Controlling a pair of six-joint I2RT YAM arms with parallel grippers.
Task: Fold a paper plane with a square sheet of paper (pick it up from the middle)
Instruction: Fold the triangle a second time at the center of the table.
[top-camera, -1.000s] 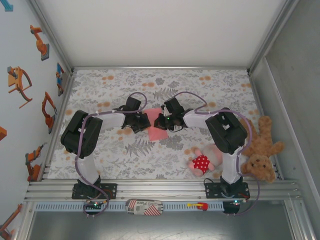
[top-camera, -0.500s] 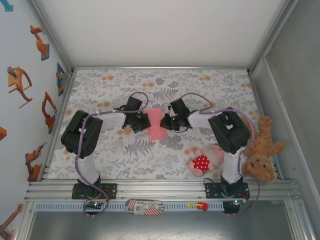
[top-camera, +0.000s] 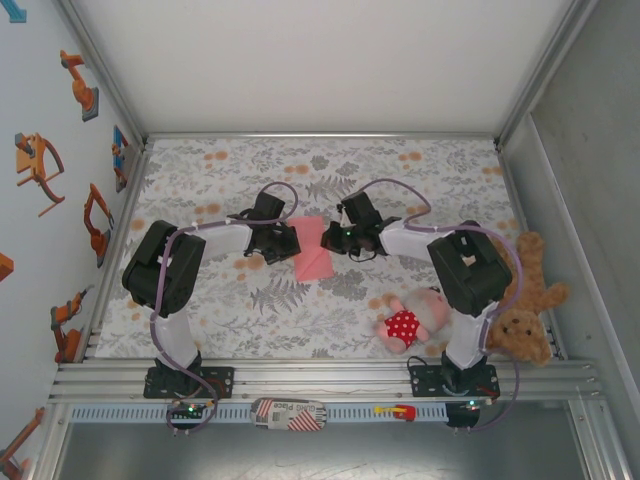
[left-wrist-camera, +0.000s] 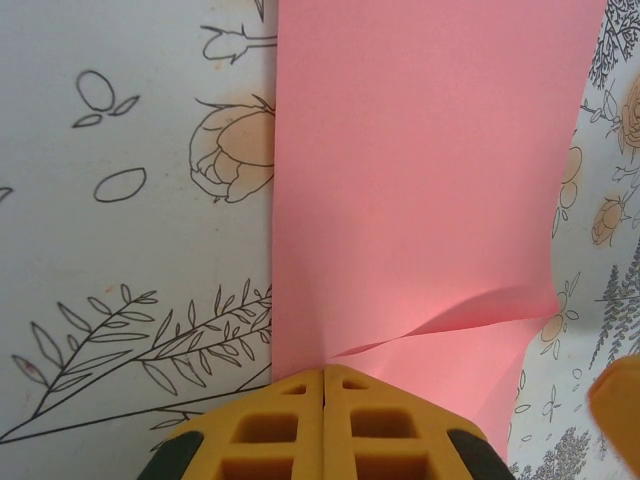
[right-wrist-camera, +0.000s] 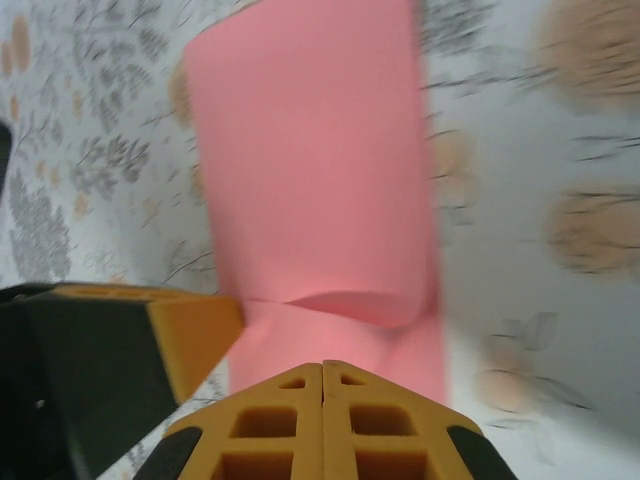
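Robotics lab test cell. Left arm (top-camera: 165, 270) and right arm (top-camera: 465, 270) bolted to an aluminium rail (top-camera: 320, 378), enclosed by white panels (top-camera: 320, 60). Robot stickers (top-camera: 38, 165) on the side wall (top-camera: 35, 95).

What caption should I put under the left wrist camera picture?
Left gripper pinching a wrinkled salmon-pink paper sheet on the flowery tablecloth.

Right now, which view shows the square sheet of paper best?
Left wrist: the square sheet of paper is sharp, large, its wrinkle plain. Right wrist shows it blurred and curling; top external, a small pink patch.
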